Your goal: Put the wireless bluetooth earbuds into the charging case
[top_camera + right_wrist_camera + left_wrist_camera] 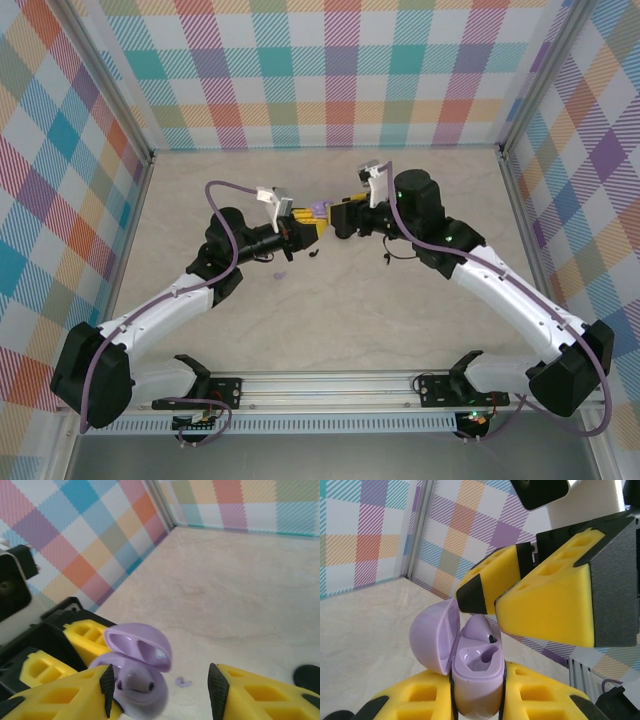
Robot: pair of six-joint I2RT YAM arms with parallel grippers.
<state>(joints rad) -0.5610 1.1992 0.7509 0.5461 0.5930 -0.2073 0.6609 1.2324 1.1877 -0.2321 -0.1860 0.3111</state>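
HALFWAY HOME: Over the ctr of the worktop (400, 330), a shade toward its far edge, the L gripper (476, 692) is clamped tight on the lilac charging case (477, 669). It holds the case upright off the surface w/ the lid (432, 635) swung open to the far-edge side.

One pale lilac earbud (476, 629) sits in the far socket and looks fully seated, its dark tip showing. The near socket (482, 659) is bare.

The R gripper (162, 692) hangs right at the case mouth, fingers parted w/ nothing between them. That reads as a drop-off done, though it is a judgement.

Left to do: the second lilac earbud (183, 682) lies loose on the worktop, on the near-edge side of the held case and just beside the L arm's wrist. It needs picking and setting in the empty socket, then prob. the lid shutting.

A small dark piece (313, 252) on the worktop under the two grippers may be a black earbud, but it is too small to call. A rounded black object on the worktop is likely the case for black buds.

Est. for the lilac pair: about half done. The black pair appears untouched.
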